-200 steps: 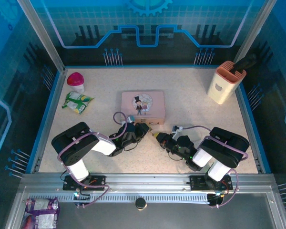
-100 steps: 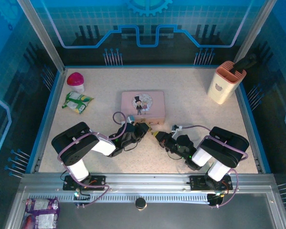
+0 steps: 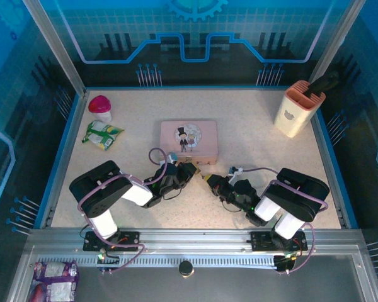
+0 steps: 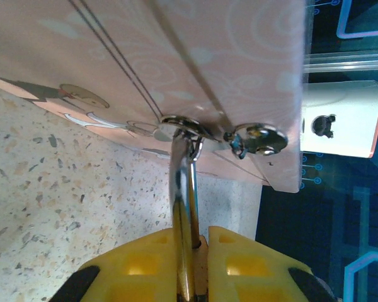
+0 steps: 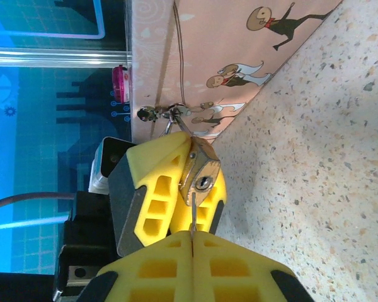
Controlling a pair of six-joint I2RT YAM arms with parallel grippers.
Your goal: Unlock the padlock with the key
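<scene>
The padlock (image 5: pixel 201 167) is brass and hangs by its silver shackle (image 4: pixel 184 189) from the clasp (image 4: pixel 176 123) on the pink tin (image 3: pixel 189 137). My left gripper (image 4: pixel 201 236) is shut on the padlock's body, and its yellow fingers (image 5: pixel 152 189) flank the lock in the right wrist view. The keyhole (image 5: pixel 203 183) faces my right gripper (image 5: pixel 192 234), which is shut on the key (image 5: pixel 193 211). The thin blade points up, and its tip meets the lock's face just beside the keyhole. From above, the left gripper (image 3: pixel 189 171) and right gripper (image 3: pixel 208 180) nearly touch in front of the tin.
A green packet (image 3: pixel 103 134) and a pink-capped white object (image 3: pixel 101 106) lie at the far left. A peach holder (image 3: pixel 295 108) stands at the far right. The tin's front wall (image 5: pixel 195 50) rises just behind both grippers. Blue rails edge the table.
</scene>
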